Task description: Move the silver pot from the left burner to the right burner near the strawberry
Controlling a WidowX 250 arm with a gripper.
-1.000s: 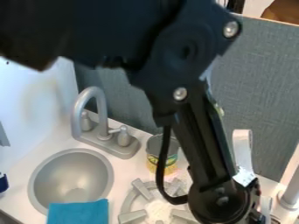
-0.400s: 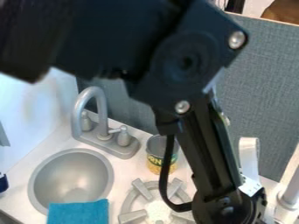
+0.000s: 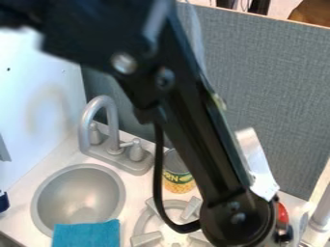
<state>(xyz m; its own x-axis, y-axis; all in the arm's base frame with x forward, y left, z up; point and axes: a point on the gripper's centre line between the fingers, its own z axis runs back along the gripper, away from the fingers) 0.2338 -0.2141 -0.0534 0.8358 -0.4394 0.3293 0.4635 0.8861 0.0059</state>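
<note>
A red thing (image 3: 282,213), partly hidden, lay just beside the arm's rounded wrist joint, towards the lower right of the view. The black gripper (image 3: 283,235) was near it, mostly hidden by that joint; whether it was released or clenched, or grasped the red thing, could not be told.

To the left of the joint, a grey burner (image 3: 148,238) with raised bars sat on the white counter (image 3: 138,185). Just behind the burner stood an upright can (image 3: 178,182) with a yellow and green label, its right side close to the arm's outline. Further left was a round grey sink (image 3: 77,195), with a blue cloth (image 3: 86,235) over its near edge and a curved grey faucet (image 3: 111,116) with two handles behind it. A silvery upright pipe (image 3: 322,212) stood near the right edge.

A white panel (image 3: 38,106) rose on the left, and a grey, fabric-like partition (image 3: 277,82) ran behind the counter.

The black arm (image 3: 193,135) slanted from the upper left down to the lower right, a black cable (image 3: 158,178) looping along its left side and a pale strip (image 3: 256,154) along its right.
</note>
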